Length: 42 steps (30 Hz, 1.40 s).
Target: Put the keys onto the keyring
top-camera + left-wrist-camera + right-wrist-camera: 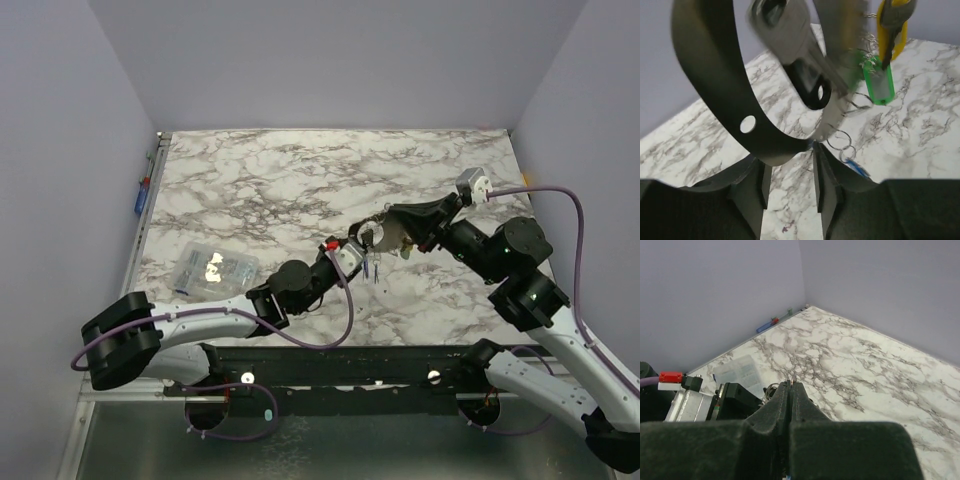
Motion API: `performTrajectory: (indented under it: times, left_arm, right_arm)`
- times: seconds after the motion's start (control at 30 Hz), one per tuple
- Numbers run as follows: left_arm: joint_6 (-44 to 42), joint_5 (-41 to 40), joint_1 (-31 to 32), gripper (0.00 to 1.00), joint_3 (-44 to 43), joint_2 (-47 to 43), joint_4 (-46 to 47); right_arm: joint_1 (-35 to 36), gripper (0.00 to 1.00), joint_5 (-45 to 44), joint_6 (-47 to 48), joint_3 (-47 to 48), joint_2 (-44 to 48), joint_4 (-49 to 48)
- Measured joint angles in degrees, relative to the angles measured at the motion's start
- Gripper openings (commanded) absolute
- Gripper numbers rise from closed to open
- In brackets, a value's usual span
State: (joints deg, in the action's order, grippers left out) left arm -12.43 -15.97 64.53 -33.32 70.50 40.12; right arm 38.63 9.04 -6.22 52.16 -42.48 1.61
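The two grippers meet above the table's middle. My right gripper (374, 232) (791, 384) is shut, with a thin silvery tip between its fingertips. In the left wrist view a large blurred silvery key (790, 35) hangs close to the camera. Green (879, 86), yellow (888, 35) and blue (857, 167) tags hang on small wire rings (840, 140). The bunch (372, 266) dangles below the grippers. A dark oval loop (811, 89) shows behind the key; I cannot tell whether it is the keyring. My left gripper (352, 252) (789, 155) has its jaws apart, with bare marble between them and its tips under the bunch.
A clear plastic box (210, 268) (737, 371) lies on the marble table (300, 180) left of the grippers. Small blue and red items (143, 195) sit on the left rail. Purple walls enclose three sides. A black curved part (715, 75) crosses the left wrist view.
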Motion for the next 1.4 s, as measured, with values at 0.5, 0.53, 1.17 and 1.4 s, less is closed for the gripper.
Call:
performTrajectory:
  times: [0.5,0.53,1.17,1.4]
  left_arm:
    - [-4.3,-0.9,0.0,0.0,3.4,-3.0,6.1]
    - [-4.3,-0.9,0.0,0.0,3.8,-4.0,6.0]
    - [-2.9,0.9,0.0,0.0,-0.9,-21.2,-29.9]
    - [-2.2,3.3,0.0,0.0,-5.5,-20.6,-40.3]
  right_arm:
    - [0.1,0.01,-0.7,0.0,0.1,1.8,1.0]
    - [0.1,0.01,-0.7,0.0,0.0,2.0,0.9]
    - [0.0,0.73,2.5,10.2,7.5,-0.2,11.4]
    - [0.1,0.81,25.2,24.6,14.4,-3.9,23.6]
